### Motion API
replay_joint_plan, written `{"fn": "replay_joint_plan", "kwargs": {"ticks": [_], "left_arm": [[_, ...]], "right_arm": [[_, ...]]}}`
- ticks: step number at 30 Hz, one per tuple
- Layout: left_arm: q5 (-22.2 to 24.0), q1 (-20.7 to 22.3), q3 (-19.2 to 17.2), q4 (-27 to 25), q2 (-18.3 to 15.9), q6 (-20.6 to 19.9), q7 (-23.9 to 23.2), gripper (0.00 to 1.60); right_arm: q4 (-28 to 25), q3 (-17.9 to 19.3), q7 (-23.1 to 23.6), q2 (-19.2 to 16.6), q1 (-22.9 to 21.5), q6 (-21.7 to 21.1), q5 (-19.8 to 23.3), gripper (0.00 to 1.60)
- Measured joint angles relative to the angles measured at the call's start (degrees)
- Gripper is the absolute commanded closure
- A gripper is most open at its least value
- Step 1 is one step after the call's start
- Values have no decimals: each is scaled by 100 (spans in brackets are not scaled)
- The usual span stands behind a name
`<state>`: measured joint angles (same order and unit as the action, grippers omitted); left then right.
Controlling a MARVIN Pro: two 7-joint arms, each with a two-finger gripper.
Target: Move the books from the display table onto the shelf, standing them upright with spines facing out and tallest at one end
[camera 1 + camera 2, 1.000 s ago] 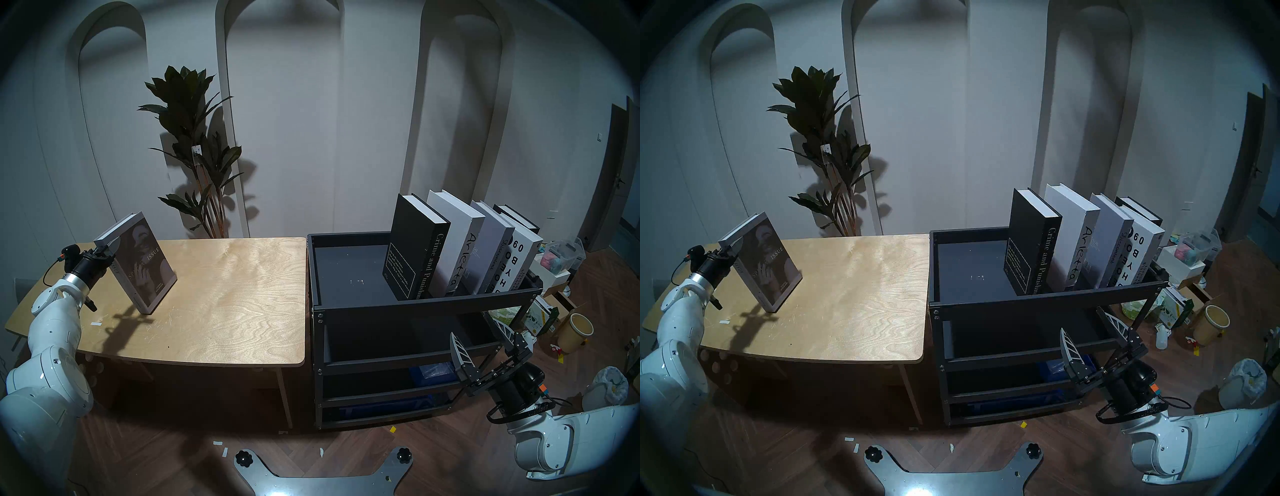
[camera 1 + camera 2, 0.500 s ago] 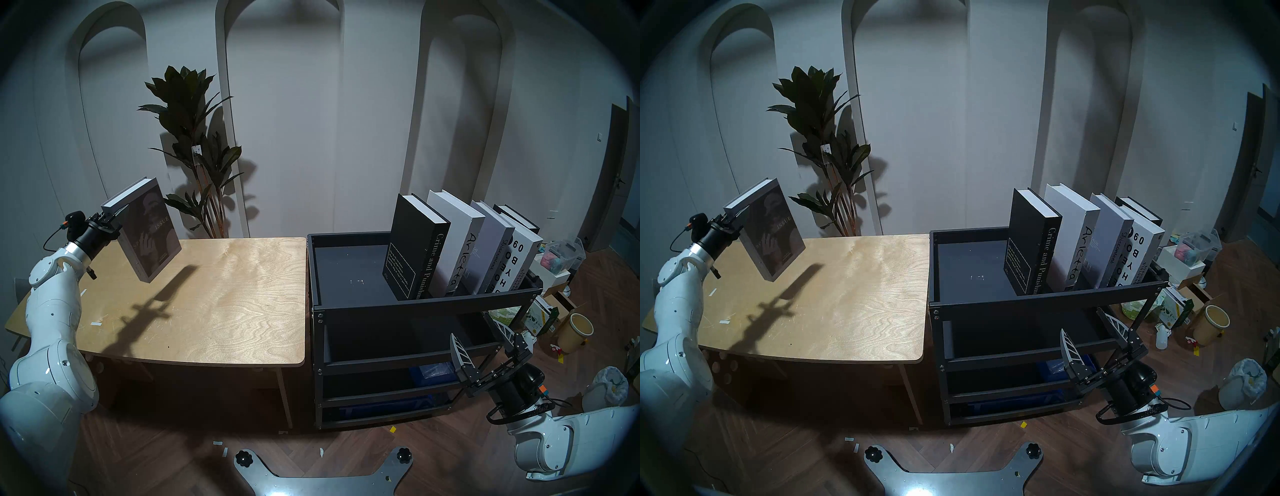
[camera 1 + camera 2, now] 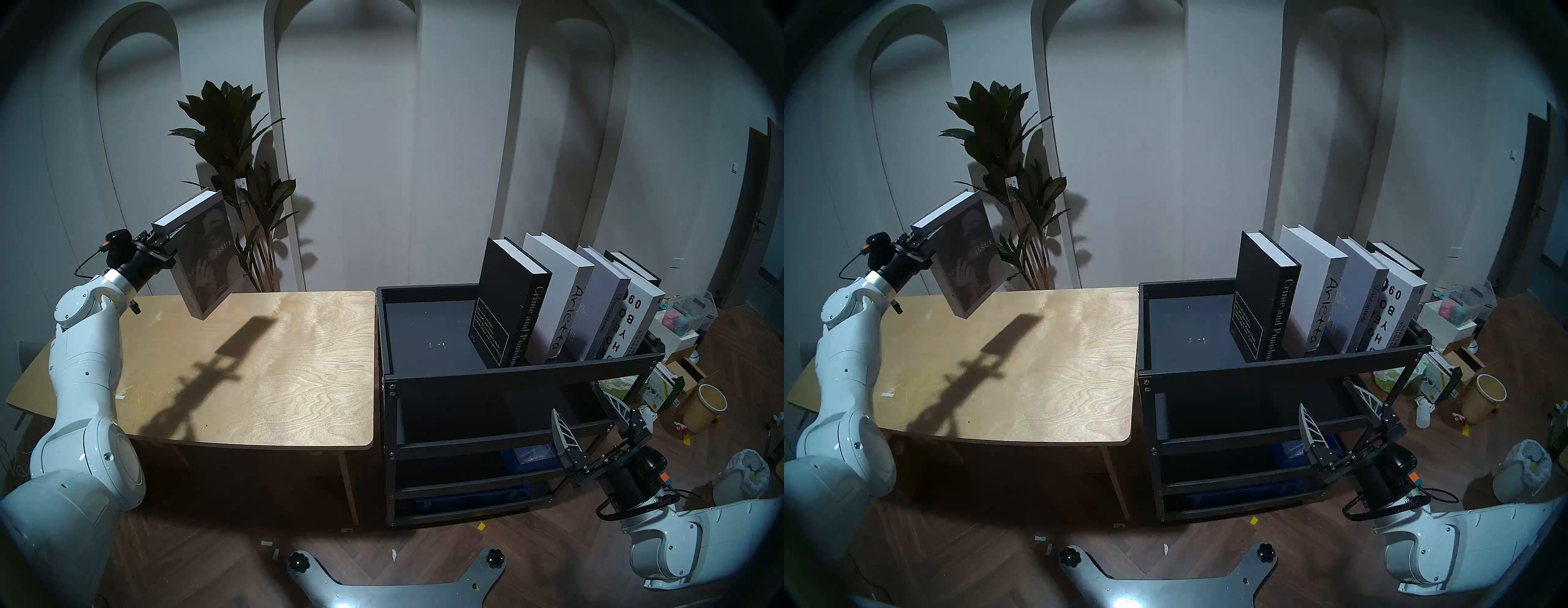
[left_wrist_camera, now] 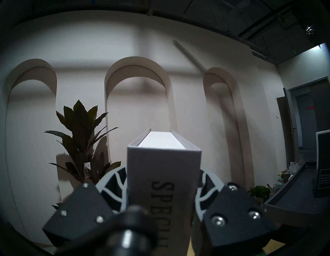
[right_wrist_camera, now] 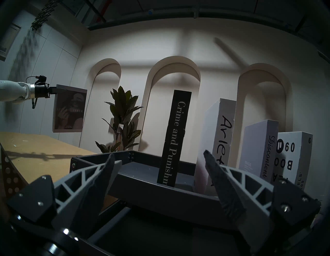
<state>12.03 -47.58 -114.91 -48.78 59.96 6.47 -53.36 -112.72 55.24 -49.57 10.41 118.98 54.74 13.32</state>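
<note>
Left gripper (image 3: 167,242) holds the grey book (image 3: 208,259) in the air above the far left of the table (image 3: 275,382).

Its jaws pinch the book at the spine; five other books (image 3: 564,301) lean together on the right of the shelf (image 3: 509,373), while the right gripper (image 3: 589,418) waits near the shelf front, jaws spread.

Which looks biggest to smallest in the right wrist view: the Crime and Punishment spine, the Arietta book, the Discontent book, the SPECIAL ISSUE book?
1. Arietta book
2. Crime and Punishment spine
3. Discontent book, roughly alike with
4. SPECIAL ISSUE book, farther off in the left gripper, so its real size is unsure.
</note>
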Motion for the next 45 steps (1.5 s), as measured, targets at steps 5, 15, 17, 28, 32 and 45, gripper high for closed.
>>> {"fn": "replay_joint_plan", "kwargs": {"ticks": [5, 15, 17, 28, 32, 45], "left_arm": [[-172, -121, 15, -257, 133, -179, 432, 160], [-405, -380, -58, -845, 394, -589, 1103, 160], [-437, -425, -84, -1007, 454, -694, 1214, 160], [-429, -554, -119, -1816, 853, -1299, 1578, 160], [-372, -569, -26, -2120, 1041, -1506, 1650, 160], [-202, -564, 375, -2929, 1566, -1979, 1772, 160]], "right_arm": [[4, 0, 0, 8, -7, 0, 0, 0], [11, 0, 1, 23, -27, 0, 0, 0], [13, 0, 1, 27, -32, 0, 0, 0], [20, -1, 2, 44, -56, 0, -1, 0], [22, -2, 2, 51, -64, 0, -2, 0], [31, -6, 3, 72, -84, 0, -2, 0]]}}
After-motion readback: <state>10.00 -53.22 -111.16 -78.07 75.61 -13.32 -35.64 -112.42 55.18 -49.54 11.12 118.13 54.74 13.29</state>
